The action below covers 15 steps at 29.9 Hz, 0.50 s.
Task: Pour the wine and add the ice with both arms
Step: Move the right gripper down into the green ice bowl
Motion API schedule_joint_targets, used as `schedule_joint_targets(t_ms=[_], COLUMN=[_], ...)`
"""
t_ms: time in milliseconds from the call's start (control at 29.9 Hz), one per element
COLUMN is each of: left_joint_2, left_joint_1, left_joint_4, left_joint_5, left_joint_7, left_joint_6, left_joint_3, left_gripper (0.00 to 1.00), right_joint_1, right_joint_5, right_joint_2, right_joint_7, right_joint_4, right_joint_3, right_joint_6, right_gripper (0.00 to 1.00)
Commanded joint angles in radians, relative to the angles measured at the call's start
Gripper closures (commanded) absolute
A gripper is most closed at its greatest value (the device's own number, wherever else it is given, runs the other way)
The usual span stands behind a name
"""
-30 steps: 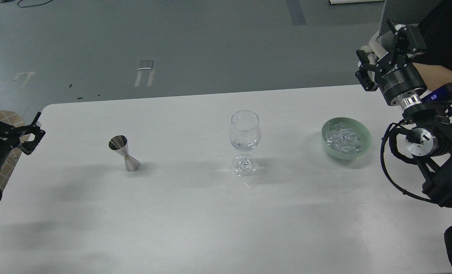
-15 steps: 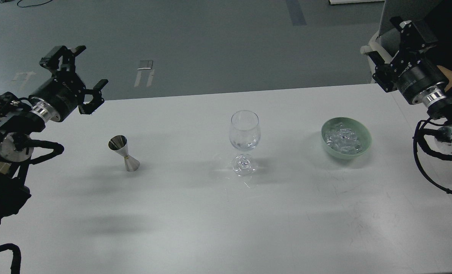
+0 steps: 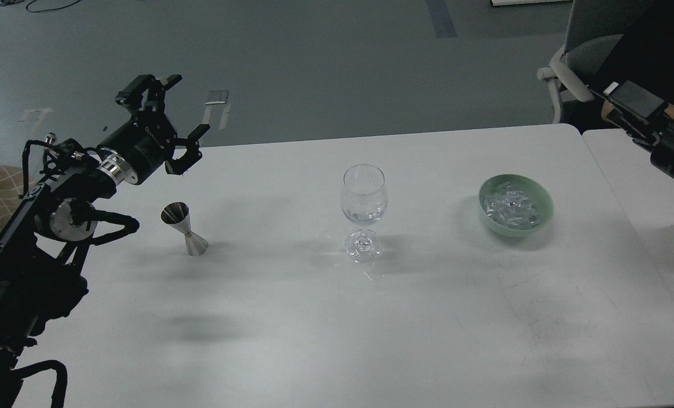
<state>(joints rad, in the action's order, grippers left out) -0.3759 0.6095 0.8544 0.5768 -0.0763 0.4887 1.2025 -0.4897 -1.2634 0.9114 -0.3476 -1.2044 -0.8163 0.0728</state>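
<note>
Head view shows the left gripper (image 3: 172, 122) in the upper left of the frame, fingers spread wide and holding nothing, above and behind the steel jigger (image 3: 185, 229), while the right gripper (image 3: 634, 107) at the right edge is too dark to tell open from closed. The ice (image 3: 510, 207) lies heaped in the green bowl (image 3: 545, 199) at right of centre, well apart from the stemmed glass (image 3: 364, 211); whether the jigger holds wine cannot be seen. The narrow-waisted jigger looks easy to tip or spill if the wide fingers descend off-centre, and the tall glass could topple if an arm brushes it.

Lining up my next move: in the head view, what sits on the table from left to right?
Left gripper above the table's back edge → steel jigger → stemmed wine glass → green bowl of ice → right gripper, at the frame's right edge.
</note>
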Motion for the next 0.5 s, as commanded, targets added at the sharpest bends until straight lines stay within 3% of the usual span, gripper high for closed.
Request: schedule_joint_targets(t_ms=[0, 267, 468], left_joint_2=[0.002, 0.020, 0.023], left_joint_1=[0.001, 0.001, 0.001], left_joint_4=[0.000, 0.000, 0.000], left_joint_5=[0.000, 0.000, 0.000], left_joint_7=[0.000, 0.000, 0.000], left_joint_6=[0.000, 0.000, 0.000], left_joint_3=[0.000, 0.000, 0.000], left_gripper=[0.02, 0.02, 0.02], right_joint_1=[0.020, 0.075, 0.089], right_joint_5=[-0.202, -0.568, -0.659], right_joint_2=[0.003, -0.032, -0.098], right_joint_7=[-0.002, -0.007, -0.010], right_joint_4=[-0.009, 0.034, 0.089], right_joint_3=[0.000, 0.008, 0.008], right_joint_6=[-0.059, -0.166, -0.194], right_gripper=[0.00, 0.00, 0.00])
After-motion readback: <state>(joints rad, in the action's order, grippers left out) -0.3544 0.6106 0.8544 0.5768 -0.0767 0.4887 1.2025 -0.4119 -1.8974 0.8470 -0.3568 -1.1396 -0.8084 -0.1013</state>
